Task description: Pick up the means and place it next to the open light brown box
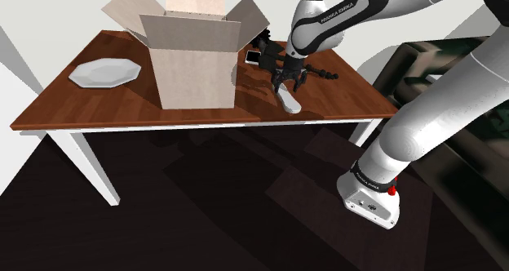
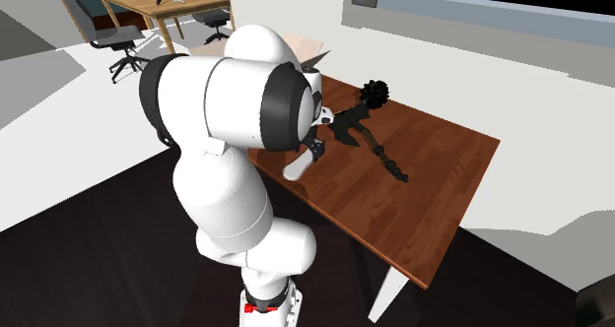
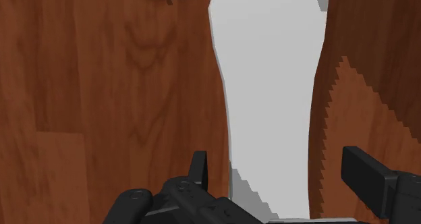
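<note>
A flat white oblong thing [image 1: 288, 103] lies on the brown wooden table [image 1: 98, 114], near the front edge and to the right of the open light brown box [image 1: 194, 61] in the shoulder view. My gripper [image 1: 288, 87] hangs just above it, pointing down. In the wrist view the white thing [image 3: 270, 88] runs between my two black fingers; my gripper [image 3: 280, 167] is open, with a gap on each side and neither finger touching. In the second exterior view the arm hides most of the hand, and one end of the white thing [image 2: 296, 165] shows below it.
A white plate [image 1: 102, 72] sits at the shoulder view's left of the box. Behind my gripper lie a dark knobbly rod-like object [image 1: 320, 71] and a small white-faced flat item [image 1: 253, 55]. A dark couch [image 1: 457, 65] stands beyond the table's right end.
</note>
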Available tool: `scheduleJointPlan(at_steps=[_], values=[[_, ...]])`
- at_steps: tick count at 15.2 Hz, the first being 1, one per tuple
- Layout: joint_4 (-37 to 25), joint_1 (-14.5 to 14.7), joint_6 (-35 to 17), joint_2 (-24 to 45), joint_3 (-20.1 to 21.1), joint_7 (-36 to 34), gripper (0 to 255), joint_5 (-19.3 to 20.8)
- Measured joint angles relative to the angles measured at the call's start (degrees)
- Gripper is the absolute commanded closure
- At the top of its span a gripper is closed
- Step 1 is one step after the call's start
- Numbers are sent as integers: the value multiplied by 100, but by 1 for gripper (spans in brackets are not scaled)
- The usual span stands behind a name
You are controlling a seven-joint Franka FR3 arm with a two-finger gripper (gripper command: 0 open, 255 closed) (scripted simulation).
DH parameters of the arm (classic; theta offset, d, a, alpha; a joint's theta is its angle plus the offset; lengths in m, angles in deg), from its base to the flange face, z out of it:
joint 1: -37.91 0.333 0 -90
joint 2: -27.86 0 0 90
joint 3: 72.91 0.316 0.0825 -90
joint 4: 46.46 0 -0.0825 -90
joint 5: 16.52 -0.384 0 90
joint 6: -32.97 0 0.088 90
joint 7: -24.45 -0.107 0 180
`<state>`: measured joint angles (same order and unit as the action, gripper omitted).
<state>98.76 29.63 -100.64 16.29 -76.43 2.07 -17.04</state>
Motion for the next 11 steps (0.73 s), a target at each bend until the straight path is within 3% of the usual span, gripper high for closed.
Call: scheduleJointPlan(at_steps=[4, 8, 11], values=[[0, 0, 0, 0, 0, 0, 0, 0], [-252, -12, 623, -382, 6, -21, 0, 30], [-345, -15, 791, -452, 7, -25, 0, 36]])
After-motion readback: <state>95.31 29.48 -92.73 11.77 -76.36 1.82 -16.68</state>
